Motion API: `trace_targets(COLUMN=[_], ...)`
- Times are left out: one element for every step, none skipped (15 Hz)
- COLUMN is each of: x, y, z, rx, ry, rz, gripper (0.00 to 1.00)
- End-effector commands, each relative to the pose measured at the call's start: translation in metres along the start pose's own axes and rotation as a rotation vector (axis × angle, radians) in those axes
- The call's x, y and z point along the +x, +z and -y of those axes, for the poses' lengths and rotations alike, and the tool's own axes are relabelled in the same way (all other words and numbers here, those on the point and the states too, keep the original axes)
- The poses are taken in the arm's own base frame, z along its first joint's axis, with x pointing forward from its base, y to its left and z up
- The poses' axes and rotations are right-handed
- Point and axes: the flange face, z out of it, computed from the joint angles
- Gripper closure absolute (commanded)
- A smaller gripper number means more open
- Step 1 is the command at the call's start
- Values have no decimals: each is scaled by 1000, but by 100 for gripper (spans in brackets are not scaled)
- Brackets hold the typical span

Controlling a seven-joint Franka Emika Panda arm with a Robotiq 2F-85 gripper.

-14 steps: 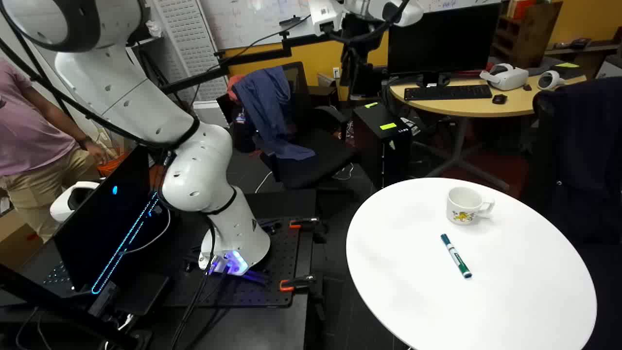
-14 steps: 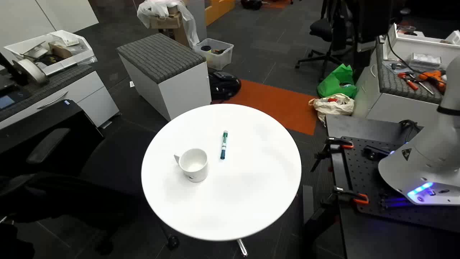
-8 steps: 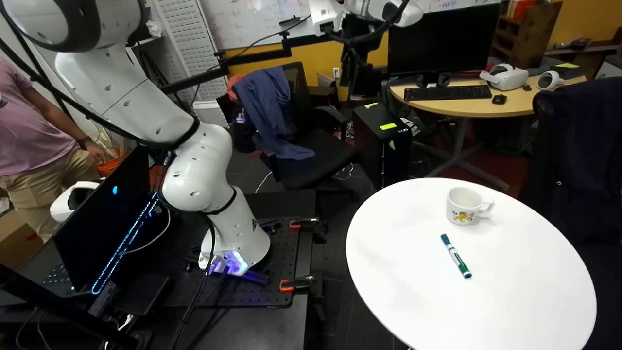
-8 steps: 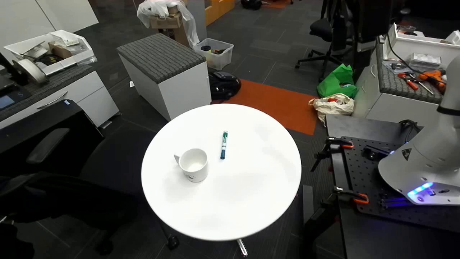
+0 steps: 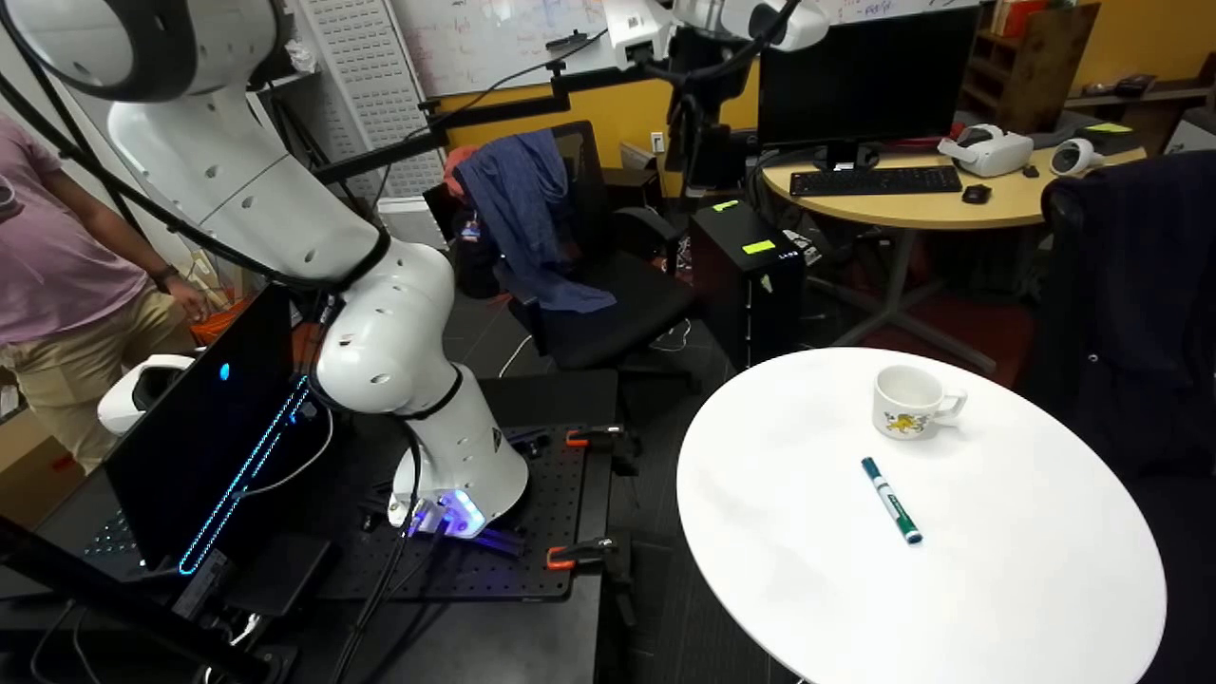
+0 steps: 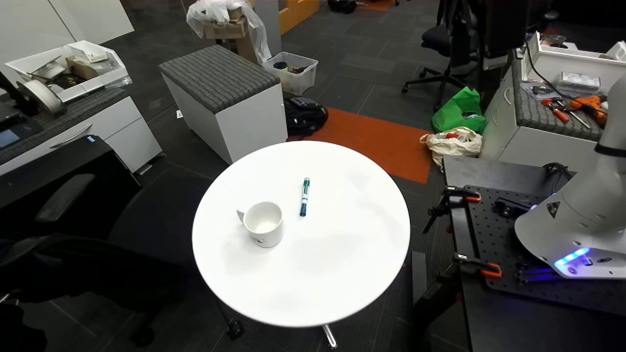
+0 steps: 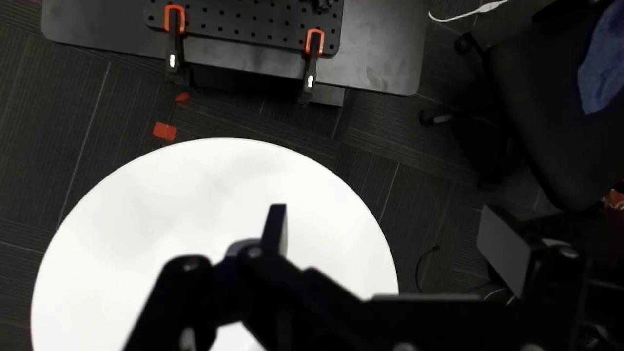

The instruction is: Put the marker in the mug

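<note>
The marker (image 5: 891, 500) is teal-green with a white middle and lies flat on the round white table (image 5: 779, 570); it also shows in an exterior view (image 6: 304, 197). The whitish mug (image 5: 907, 404) stands upright close to the marker, apart from it, with a yellow picture on its side; it also shows in an exterior view (image 6: 264, 225). My gripper (image 5: 695, 180) hangs high, away from both. In the wrist view my gripper (image 7: 390, 239) is open, fingers wide apart, nothing between them. The marker does not show in the wrist view, and I cannot make out the mug there.
The black robot bench (image 5: 513, 627) with orange-tipped clamps (image 5: 579, 554) stands beside the round table. An office chair (image 5: 608, 313), a black computer case (image 5: 746, 275) and a wooden desk (image 5: 883, 204) are behind. A grey-topped cabinet (image 6: 220, 78) stands near the table.
The marker and mug have not moved. A dark shape at the top of an exterior view, apparently part of my gripper, has shifted slightly left. The arm otherwise looks still.
</note>
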Motion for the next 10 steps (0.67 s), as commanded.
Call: trace_targets(x=[7, 9, 11, 14, 16, 19, 23, 27, 32, 37], y=[-2, -2, -2, -1, -1, 0, 1, 3, 5, 7], z=[-8, -12, -16, -21, -26, -30, -35, -40, -46, -52], rx=[-51, -68, -81, -100, -115, -132, -151, -165, -177, -191], ry=[8, 8, -7, -14, -35, -54, -73, -91, -107, -122], rz=[-3, -2, -2, -6, -6, -4, -3, -1, 0, 3], gripper=[0, 0, 0, 0, 0, 0, 0, 0, 0, 0])
